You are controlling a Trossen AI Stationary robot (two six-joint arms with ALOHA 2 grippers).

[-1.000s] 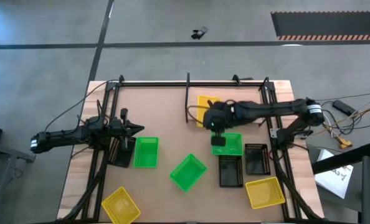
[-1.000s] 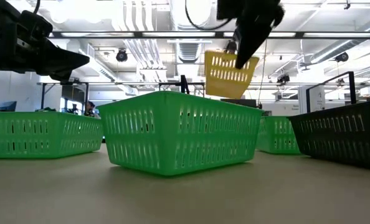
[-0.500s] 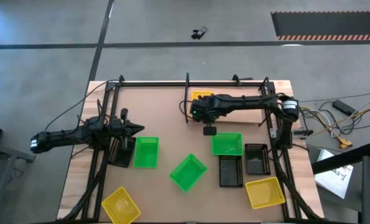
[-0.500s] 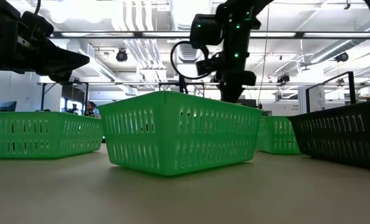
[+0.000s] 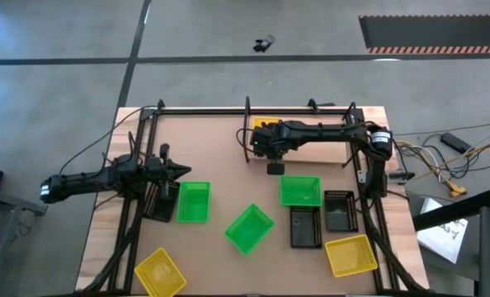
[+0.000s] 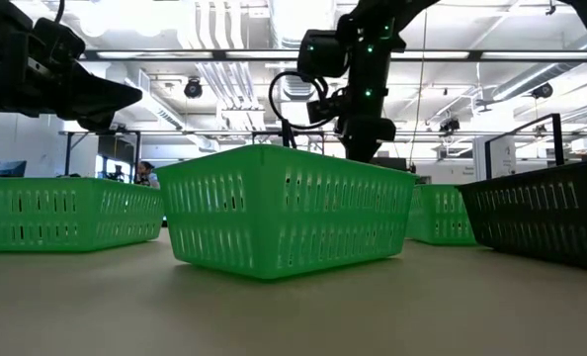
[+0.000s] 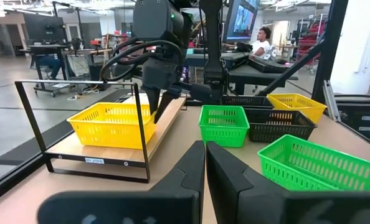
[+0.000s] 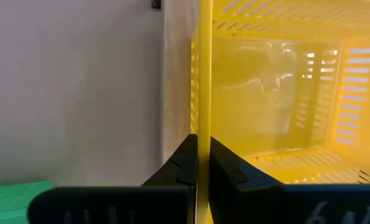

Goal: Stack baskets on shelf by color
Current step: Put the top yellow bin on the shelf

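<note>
— Where is your right pincer (image 7: 157, 106) just now?

— Over the shelf (image 7: 164, 122), at its end nearest the middle of the table. My two fingers (image 8: 225, 167) are pinched on one wall of a yellow basket (image 7: 112, 123), one finger inside it, the other outside. That wall runs straight up between them in my wrist view.

— And the basket itself?

— It sits upright on the pale plank, inside the black frame (image 7: 84, 122). From above, my arm covers most of it; only a yellow edge (image 5: 266, 125) shows beside the post.

— What of your left pincer (image 5: 176, 171)?

— It hangs above the table's left side, near a green basket (image 5: 193, 202). Its fingers (image 7: 230, 176) are pressed together with nothing between them.

— The other baskets?

— All well apart from my right pincer. A second green one (image 5: 248, 228) lies turned at an angle mid-table, a third green (image 5: 299, 191) sits just in front of the shelf. Two black ones (image 5: 304, 226) lie side by side next to it. One yellow (image 5: 350, 254) lies at the near right corner, another yellow (image 5: 159, 271) at the near left.
</note>
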